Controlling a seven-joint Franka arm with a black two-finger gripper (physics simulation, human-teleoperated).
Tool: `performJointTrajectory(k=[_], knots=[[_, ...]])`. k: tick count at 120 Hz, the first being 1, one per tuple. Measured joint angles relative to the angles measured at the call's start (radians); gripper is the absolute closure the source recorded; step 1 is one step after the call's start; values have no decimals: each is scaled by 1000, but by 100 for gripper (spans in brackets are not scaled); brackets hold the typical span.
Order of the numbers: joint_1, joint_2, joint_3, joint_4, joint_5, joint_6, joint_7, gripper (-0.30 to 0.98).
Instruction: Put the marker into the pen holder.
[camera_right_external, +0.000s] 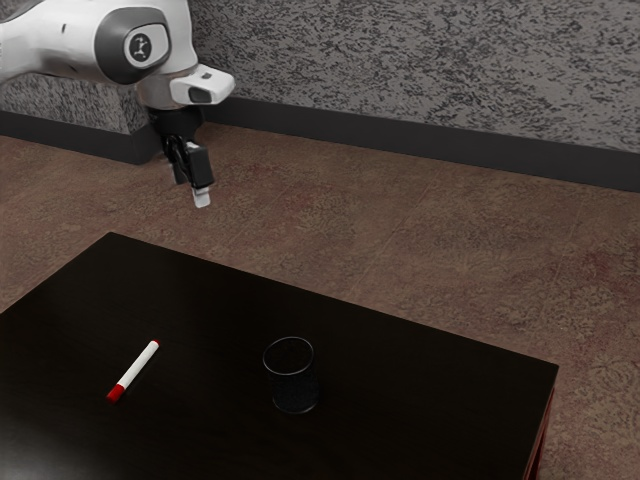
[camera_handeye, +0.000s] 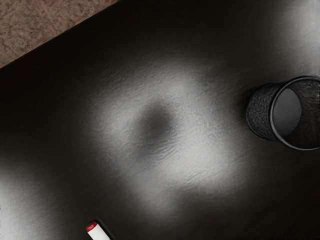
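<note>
Nearest to us, a black desk (camera_right_external: 210, 440) spreads across the exterior view's foreground. Going left to right, we find the white marker (camera_right_external: 136, 368) with red ends, lying on the desk, well apart from the pen holder (camera_right_external: 294, 390). Next, we see the claw (camera_right_external: 202, 198) raised higher than the desk; we cannot tell whether it is open or closed. Farther right, the dark round pen holder stands upright.
</note>
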Motion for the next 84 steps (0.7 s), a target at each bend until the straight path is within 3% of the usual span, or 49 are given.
performJointTrajectory(k=[33, 52, 84], knots=[[5, -4, 1, -33, 8, 14, 92, 0], [20, -55, 32, -293, -10, 174, 76, 0], [74, -57, 69, -339, -15, 320, 43, 0]])
